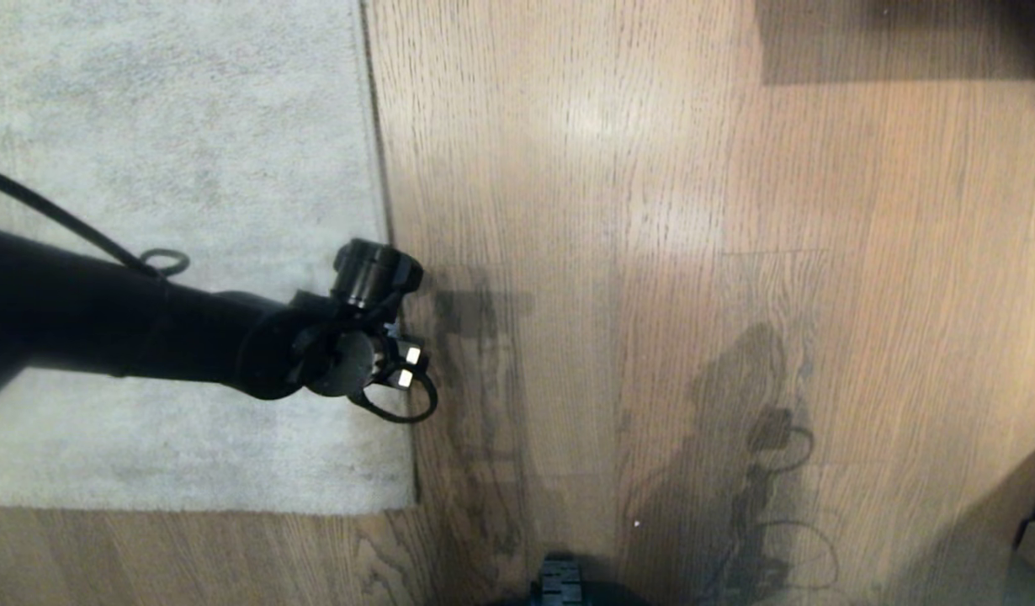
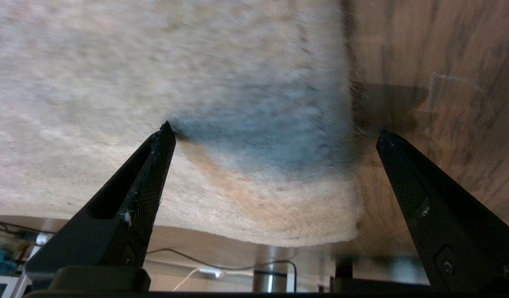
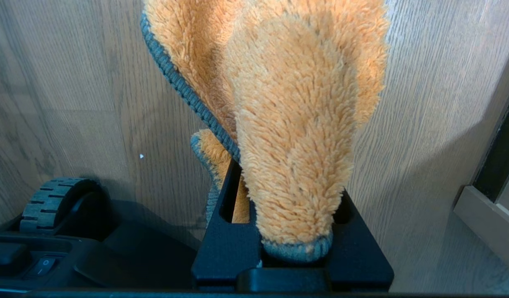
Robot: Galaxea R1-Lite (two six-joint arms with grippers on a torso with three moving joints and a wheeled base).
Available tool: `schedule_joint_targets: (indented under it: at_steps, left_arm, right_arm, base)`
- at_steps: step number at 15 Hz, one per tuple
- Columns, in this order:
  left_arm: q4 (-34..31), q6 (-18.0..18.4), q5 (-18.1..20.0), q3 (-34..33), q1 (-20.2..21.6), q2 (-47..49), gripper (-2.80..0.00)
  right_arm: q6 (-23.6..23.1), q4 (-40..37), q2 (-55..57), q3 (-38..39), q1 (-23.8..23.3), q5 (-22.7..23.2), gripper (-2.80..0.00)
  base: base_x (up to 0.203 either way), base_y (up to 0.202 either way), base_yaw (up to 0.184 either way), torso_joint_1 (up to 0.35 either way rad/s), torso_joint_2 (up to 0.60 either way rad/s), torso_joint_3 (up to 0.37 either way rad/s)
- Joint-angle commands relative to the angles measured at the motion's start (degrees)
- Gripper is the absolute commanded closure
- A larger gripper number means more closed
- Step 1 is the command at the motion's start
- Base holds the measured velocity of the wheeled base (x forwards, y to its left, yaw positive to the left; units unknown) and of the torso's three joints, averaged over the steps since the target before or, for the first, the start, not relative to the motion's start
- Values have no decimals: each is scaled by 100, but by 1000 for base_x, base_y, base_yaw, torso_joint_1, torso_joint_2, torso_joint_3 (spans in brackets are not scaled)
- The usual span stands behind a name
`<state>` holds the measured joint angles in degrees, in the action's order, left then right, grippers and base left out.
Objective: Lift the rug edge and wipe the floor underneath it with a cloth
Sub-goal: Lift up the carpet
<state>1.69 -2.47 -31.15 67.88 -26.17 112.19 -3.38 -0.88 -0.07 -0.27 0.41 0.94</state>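
The pale grey short-pile rug [image 1: 172, 168] lies flat on the brown wood-grain plank floor [image 1: 694, 252], filling the left part of the head view. Its straight right-hand border, the rug edge [image 1: 381, 168], runs from the far side toward the robot and ends in a corner [image 1: 410, 503] close to the robot's base. To the right of that border the planks stretch bare and wide, crossed only by shadows, and a narrower strip of bare floor lies between the rug's near border and the robot.

The black left arm reaches in from the left across the rug, and its left claw [image 2: 275, 136] hangs over the border just short of the corner. In the left wrist view the claw is spread wide: one finger [image 2: 149, 182] stands over the pile, the other [image 2: 420, 194] over the bare wood, with the rug edge between them. Whether either tip touches the rug or the floor cannot be told.

In the right wrist view the right claw [image 3: 294, 231] sits low beside the robot's black base and ridged wheel [image 3: 51, 203], pinching the fluffy orange cloth with grey-blue stitched hem [image 3: 296, 124]. The cloth bulges out beyond the fingers above the planks. A pale skirting or frame [image 3: 486, 219] stands close on that side.
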Motion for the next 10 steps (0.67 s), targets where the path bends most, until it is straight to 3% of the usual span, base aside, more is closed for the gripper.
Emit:
schedule_joint_targets:
  at_steps: [1, 4, 10]
  left_arm:
    - [34, 17, -30, 55, 77, 150, -280]
    - [-16, 114, -93, -1, 163, 61, -280]
    - [-37, 581, -699, -193, 328, -145, -280]
  right_arm:
    - [-5, 0, 7, 0, 2, 3, 0]
    - [-5, 0, 7, 0, 2, 3, 0]
    - [-5, 0, 7, 0, 2, 3, 0]
  base:
    - [0, 0, 0, 0, 0, 0]
    - [0, 0, 0, 0, 0, 0]
    - [0, 0, 0, 0, 0, 0]
